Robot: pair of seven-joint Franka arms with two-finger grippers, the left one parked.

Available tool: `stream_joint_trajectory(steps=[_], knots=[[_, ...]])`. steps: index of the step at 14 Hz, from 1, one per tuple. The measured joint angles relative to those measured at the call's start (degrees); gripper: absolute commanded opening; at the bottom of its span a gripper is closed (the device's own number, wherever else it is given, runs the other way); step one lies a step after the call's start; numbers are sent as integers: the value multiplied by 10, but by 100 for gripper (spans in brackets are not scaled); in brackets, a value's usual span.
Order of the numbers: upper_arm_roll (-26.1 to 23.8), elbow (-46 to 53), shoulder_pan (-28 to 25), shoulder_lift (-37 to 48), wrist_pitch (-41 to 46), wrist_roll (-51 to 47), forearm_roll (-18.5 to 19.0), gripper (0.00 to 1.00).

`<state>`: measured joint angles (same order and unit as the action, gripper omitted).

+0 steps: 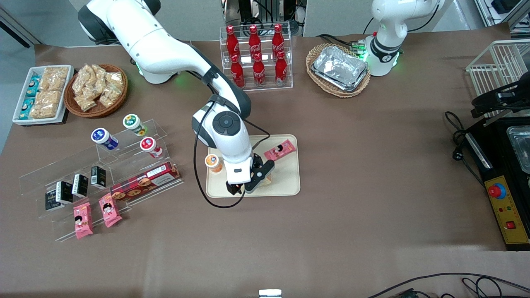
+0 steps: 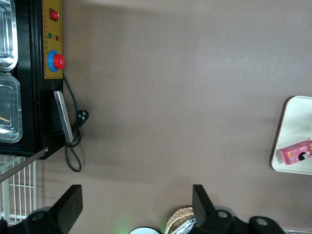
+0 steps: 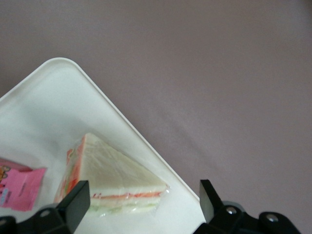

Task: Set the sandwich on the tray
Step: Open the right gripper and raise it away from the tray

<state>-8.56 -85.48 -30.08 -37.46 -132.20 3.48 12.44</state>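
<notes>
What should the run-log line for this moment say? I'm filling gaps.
clear-wrapped triangular sandwich: lying on cream-beige rectangular tray | right arm's hand: open, above sandwich | pink snack packet: on tray

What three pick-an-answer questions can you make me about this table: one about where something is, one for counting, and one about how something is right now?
1. Where is the triangular clear-wrapped sandwich?
A. In a wicker basket
B. On the flat cream rectangular tray
C. On the bare brown table

2. How many red cola bottles stand in the clear plastic rack?
A. Four
B. Nine
C. Six

3. How is the black two-finger end effector?
A. Open, just above the sandwich
B. Shut on a bottle
C. Shut on a pink packet

Answers:
1 B: the wrist view shows the sandwich lying inside the tray's rim.
2 C: there are two rows of three.
3 A: its fingers stand wide apart with the sandwich lying between them on the tray.
</notes>
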Motion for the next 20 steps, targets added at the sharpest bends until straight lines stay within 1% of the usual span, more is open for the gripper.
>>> stream_joint_trajectory(steps=[4,5,7,8,15,17,18,20], knots=[[0,5,14,35,47,1,-7,100],[0,7,22,50,64,5,-17,100],[0,9,40,88,100,39,-51,100],[0,11,48,108,123,52,-60,100],[5,13,83,226,269,60,-67,100],[7,14,110,262,314,60,-69,100],[7,14,127,280,338,60,-81,100],[8,14,168,311,382,61,-123,100]])
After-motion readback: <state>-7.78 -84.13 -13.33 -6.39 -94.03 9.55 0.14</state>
